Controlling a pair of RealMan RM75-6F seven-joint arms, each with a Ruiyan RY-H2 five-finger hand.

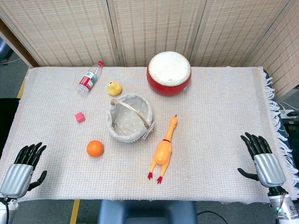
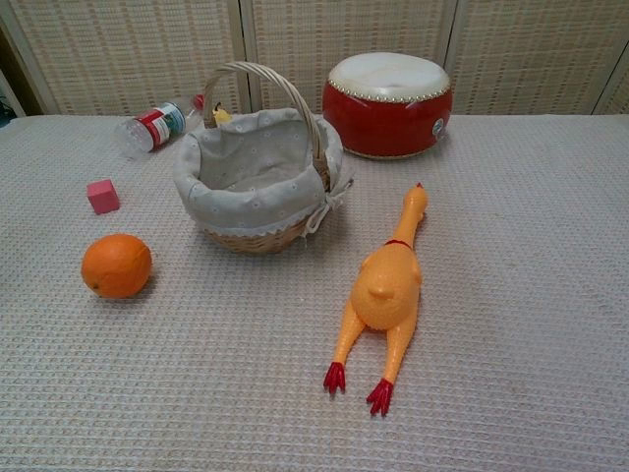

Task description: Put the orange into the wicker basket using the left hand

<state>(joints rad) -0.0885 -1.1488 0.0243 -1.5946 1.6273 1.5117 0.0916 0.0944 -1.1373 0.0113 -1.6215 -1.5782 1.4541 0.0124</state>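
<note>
- Orange (image 1: 95,148) lay on the bench (image 1: 215,121), just left of the wicker basket (image 1: 130,118).
- Left hand (image 1: 22,171) rested empty, fingers spread.
- Right hand (image 1: 262,160) likewise held nothing, fingers apart.

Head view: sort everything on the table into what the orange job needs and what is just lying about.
For the job:
orange
wicker basket
left hand, open, at the near table edge

Lying about:
rubber chicken
red drum
water bottle, on its side
pink cube
small yellow toy
right hand, open
</note>
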